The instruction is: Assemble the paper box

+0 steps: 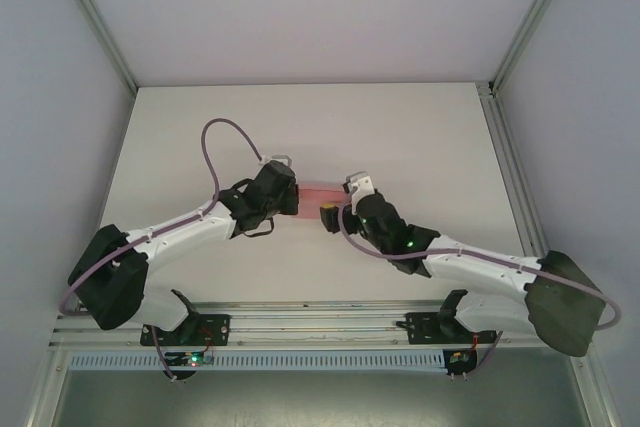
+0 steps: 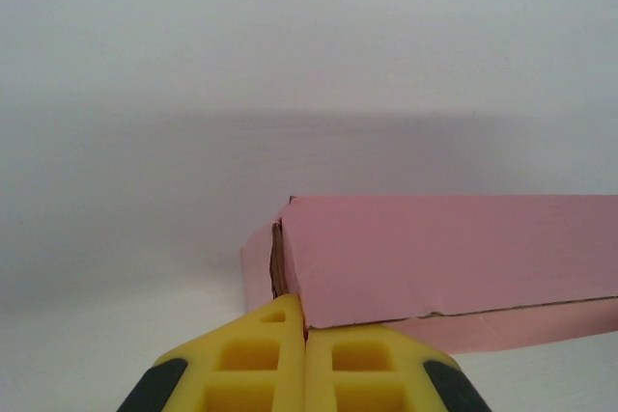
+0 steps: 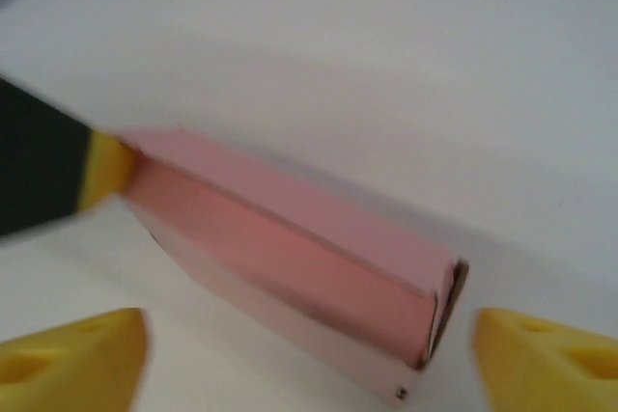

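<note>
At the left of the top view, the left gripper (image 1: 296, 197) reaches toward the middle of the white table (image 1: 400, 137). Its yellow fingers are closed together and meet the left end of the pink thin-card paper box (image 1: 318, 191), a long, narrow rectangular shape lying across the centre of the frame. In the left wrist view the fingertips (image 2: 275, 359) sit at the bottom centre, against the box's near corner. A dark seam shows there where the end panel is not quite flush. (Whether a sliver of card is nipped between the pads, I cannot tell.)

Further right, the right gripper (image 3: 309, 364) has its jaws wide apart. One yellow fingertip is in each lower corner of the right wrist view, with the box's right end lying between them but touching neither. The end flap (image 3: 446, 306) there stands slightly ajar.

The step in hand looks to be squaring up and closing this right end. To do it well, the left side should act as a steady backstop. The right jaws should centre on the end and close slowly onto the two long walls, not the open flap. Thin card buckles easily, so light pressure is best, and a skewed approach could push the box sideways off the left fingers.
</note>
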Available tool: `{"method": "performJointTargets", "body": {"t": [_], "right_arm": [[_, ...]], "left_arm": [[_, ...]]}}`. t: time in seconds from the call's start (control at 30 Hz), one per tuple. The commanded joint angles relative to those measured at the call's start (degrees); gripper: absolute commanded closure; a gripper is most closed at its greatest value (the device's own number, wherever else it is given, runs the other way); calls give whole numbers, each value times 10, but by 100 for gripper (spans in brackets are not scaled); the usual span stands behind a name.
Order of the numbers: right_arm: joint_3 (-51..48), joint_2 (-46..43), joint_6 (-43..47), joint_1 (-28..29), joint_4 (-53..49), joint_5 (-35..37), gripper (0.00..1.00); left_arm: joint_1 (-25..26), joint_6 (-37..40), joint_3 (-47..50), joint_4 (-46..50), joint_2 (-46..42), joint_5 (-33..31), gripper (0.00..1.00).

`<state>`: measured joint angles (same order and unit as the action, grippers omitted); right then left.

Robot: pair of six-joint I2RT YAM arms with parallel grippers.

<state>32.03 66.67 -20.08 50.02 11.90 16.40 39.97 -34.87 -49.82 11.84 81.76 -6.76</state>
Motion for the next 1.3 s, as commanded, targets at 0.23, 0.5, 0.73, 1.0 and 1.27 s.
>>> {"method": "performJointTargets", "body": {"t": [0.23, 0.5, 0.73, 1.0, 1.27], "right_arm": [[69, 47, -137, -103, -55, -8, 3], [34, 134, -162, -121, -54, -89, 20], [-68, 153, -229, -120, -6, -67, 36], [-91, 186, -267, -119, 28, -73, 52], [-86, 198, -285, -118, 27, -81, 60]], "left_arm": [[20, 20, 42, 107, 31, 15, 100], [21, 18, 44, 97, 31, 23, 100], [21, 16, 46, 93, 19, 50, 97], [21, 45, 9, 144, -40, 100, 46], [-2, 37, -76, 217, -78, 80, 0]]}}
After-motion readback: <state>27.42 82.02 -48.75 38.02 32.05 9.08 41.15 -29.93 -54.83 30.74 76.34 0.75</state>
